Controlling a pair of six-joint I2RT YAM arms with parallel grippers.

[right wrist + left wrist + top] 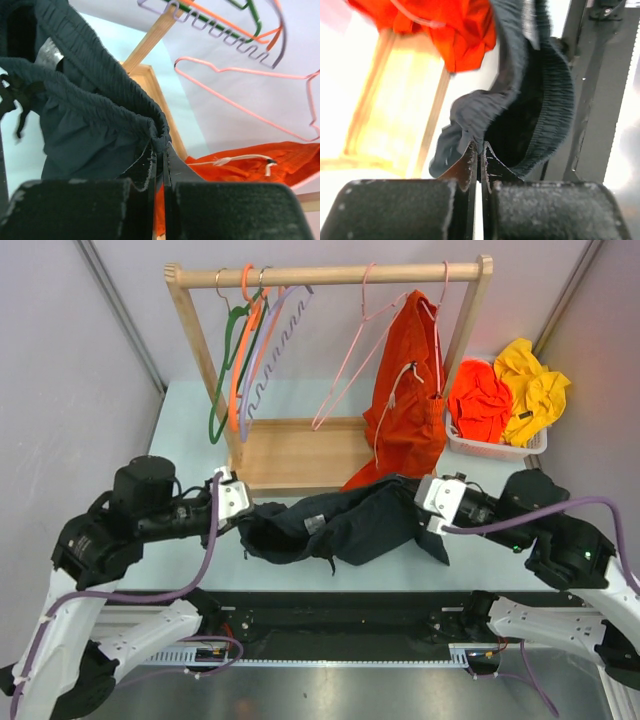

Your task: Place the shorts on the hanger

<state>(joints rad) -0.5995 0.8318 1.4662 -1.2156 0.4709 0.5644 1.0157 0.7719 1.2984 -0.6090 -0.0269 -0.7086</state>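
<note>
Limp and light by the look of them, the dark navy fabric shorts point(340, 525) sag over the pale counter point(190, 420) before the thin pale-pink hanger point(341, 373), left gripper point(243, 522) and right gripper point(425, 508) both clamped on the gathered elastic waistband, likely the surest hold.

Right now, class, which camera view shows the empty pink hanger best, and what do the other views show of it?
The top view: the pink hanger hangs whole from the rail, hook to bottom bar. The right wrist view shows it closer but cut off at the edge. The left wrist view does not show it.
</note>
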